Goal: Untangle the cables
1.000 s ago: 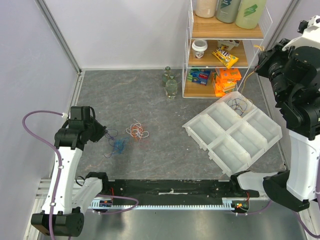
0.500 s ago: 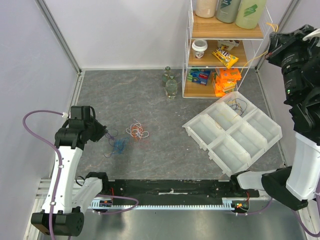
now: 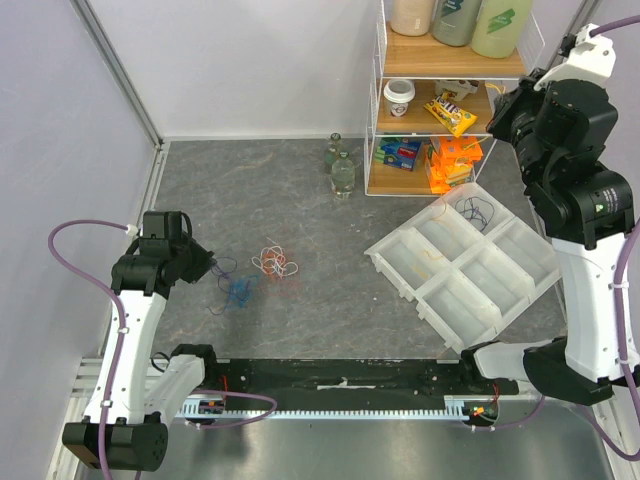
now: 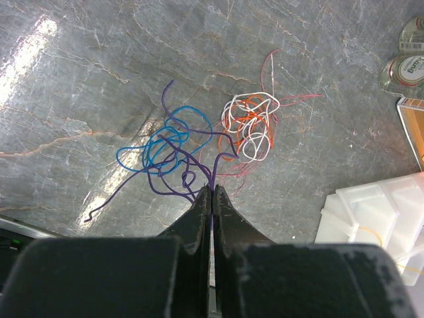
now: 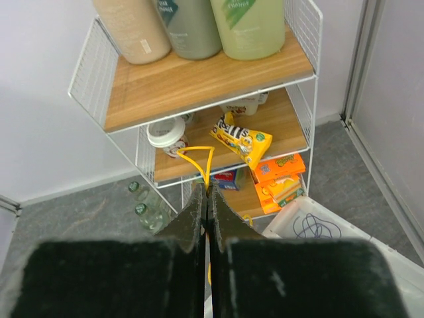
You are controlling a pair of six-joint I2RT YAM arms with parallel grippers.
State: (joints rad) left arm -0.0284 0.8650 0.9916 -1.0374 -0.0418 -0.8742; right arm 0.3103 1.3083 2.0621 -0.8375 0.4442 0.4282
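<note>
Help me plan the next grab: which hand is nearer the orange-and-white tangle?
Left. The left hand, shut on a purple cable, sits low near the orange-and-white tangle; the right hand is up by the shelf, pinching a yellow cable.

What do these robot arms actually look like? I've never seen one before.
The left arm and right arm are smooth white segments joined by chunky black joints. A lilac hose loops alongside the left one. The left end effector and right end effector each have two black fingers tapering to thin tips.
</note>
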